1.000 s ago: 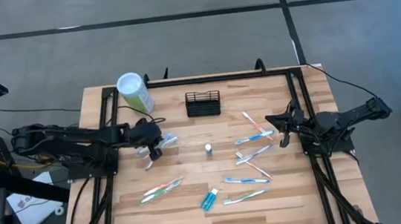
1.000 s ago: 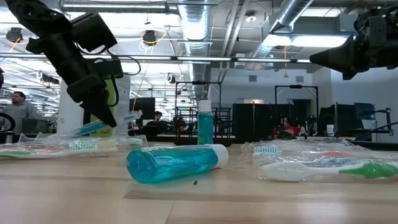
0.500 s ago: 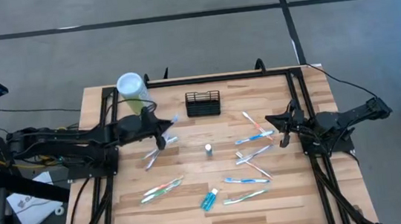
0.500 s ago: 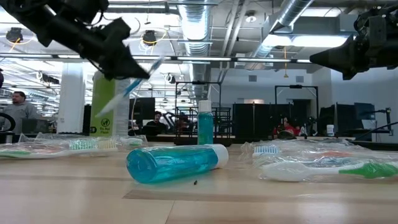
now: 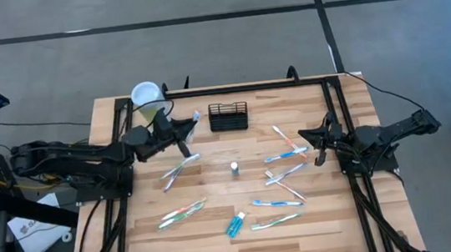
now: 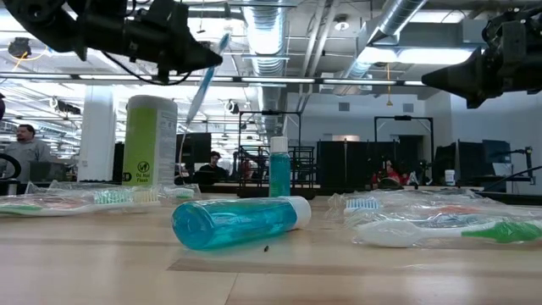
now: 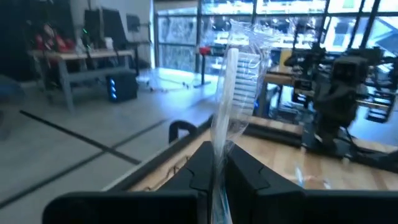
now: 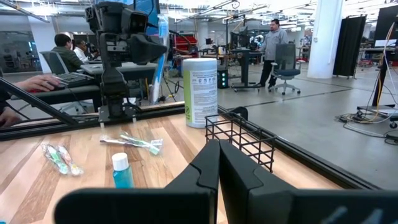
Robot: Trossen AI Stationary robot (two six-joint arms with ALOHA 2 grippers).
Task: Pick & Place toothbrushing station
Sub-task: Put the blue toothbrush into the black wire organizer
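The toothbrushing station, a small black wire basket (image 5: pixel 229 115) (image 8: pixel 239 140), stands on the table's far middle. My left gripper (image 5: pixel 186 130) (image 6: pixel 212 58) (image 7: pixel 217 160) hovers just left of it, raised well above the table and shut on a toothbrush in clear wrap (image 6: pixel 203 80) (image 7: pixel 235 81). My right gripper (image 5: pixel 305 140) (image 8: pixel 217 163) waits shut at the table's right side, touching nothing. My left gripper pinches the wrapped toothbrush's handle (image 7: pixel 219 140) between its two fingers, nearer the head end. The fingers lie level, pointing toward the table's right, across the brush. The brush is lifted clear and stands steeply tilted, its bristle head (image 7: pixel 247 62) up and its handle end (image 6: pixel 190 114) hanging below.
A pale-green cylinder with a white lid (image 5: pixel 149 100) (image 6: pixel 151 140) stands at the far left, behind my left gripper. Several wrapped toothbrushes (image 5: pixel 283 155) (image 5: pixel 182 213) lie scattered, with a blue tube (image 5: pixel 236 223) near the front and a small bottle (image 5: pixel 234 168) mid-table.
My left gripper has risen and gone toward the table's far edge and the basket, tipping from pointing down to level. The toothbrush came up clear of the table with it and swung from nearly flat to head-up.
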